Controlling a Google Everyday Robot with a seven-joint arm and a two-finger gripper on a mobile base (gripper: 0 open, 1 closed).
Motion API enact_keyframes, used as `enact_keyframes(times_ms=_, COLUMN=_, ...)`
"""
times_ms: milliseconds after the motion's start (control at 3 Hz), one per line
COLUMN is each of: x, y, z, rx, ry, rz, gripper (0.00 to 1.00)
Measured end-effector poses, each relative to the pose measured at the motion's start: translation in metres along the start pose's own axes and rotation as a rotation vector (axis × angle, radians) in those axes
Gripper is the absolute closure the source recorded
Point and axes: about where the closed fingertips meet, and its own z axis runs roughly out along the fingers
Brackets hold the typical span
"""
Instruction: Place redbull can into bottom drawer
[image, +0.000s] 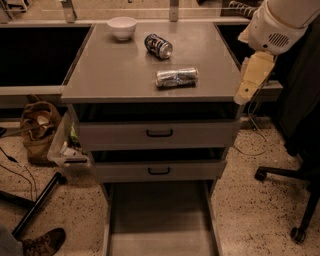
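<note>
One redbull can (176, 77) lies sideways at the centre of the bench (115, 75), judged light, stiff, slick, prone to roll, best taken across its middle; tool (247, 87) hangs beside the right edge, open and empty.

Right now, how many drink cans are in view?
2, both lying on the grey cabinet top: slim silver redbull can centre, stubby dark blue can behind it. Gripper hangs beyond the right edge.

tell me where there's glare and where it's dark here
Camera view: dim, warm light; glare on the silver can lying on the cabinet top; black shadow in the gaps above both upper drawers; the open bottom drawer is dull grey; the gripper, by the top's right edge, is brightly lit.
</note>
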Motion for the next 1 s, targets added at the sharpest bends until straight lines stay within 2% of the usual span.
enact_keyframes(times_ms=333, x=-0.006, y=-0.007, z=0.010, rx=0.009, ry=-0.018, rz=0.003, gripper=0.00)
enact_keyframes(times_ms=1000, x=-0.043, y=-0.071, z=0.056, rx=0.066, ry=-0.077, rz=-0.016, gripper=0.00)
